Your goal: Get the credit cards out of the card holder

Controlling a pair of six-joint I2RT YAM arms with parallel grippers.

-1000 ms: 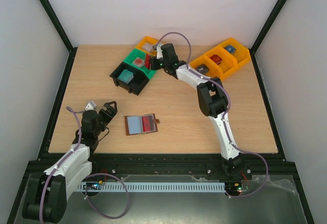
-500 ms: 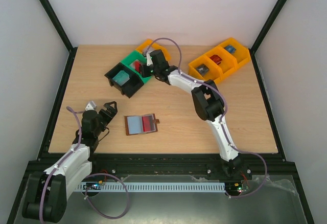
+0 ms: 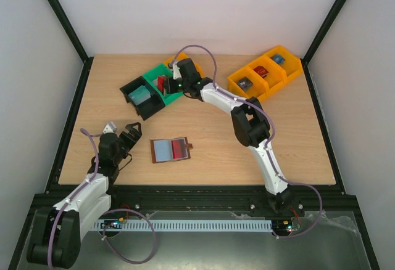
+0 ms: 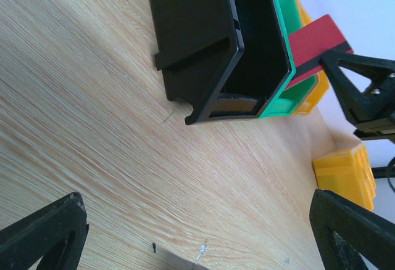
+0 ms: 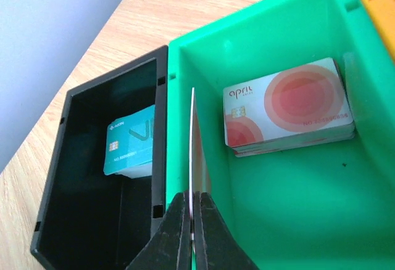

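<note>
Credit cards show in several spots: one thin red credit card (image 4: 315, 40) is pinched on edge between the clenched jaws of the right gripper (image 5: 193, 201). It hangs over the green plastic bin (image 5: 278, 220), close to the wall this bin shares with the black plastic bin (image 5: 92, 106) beside it. A stack of pale cards printed with red circles (image 5: 290, 106) lies flat on the green bin's floor, and a teal card (image 5: 128, 147) lies in the black one. The small brown leather card holder (image 3: 171, 150) lies open and flat on the light wooden table (image 3: 296, 140) near its front edge, well apart from the bins. Its left half is pale blue-grey, another red card (image 3: 179, 148) sits in its right half, and the snap tab points right. The left gripper (image 3: 121, 127) is just left of the holder, jaws spread wide with nothing between them. A row of orange plastic bins (image 3: 265, 73) stands at the far right.
</note>
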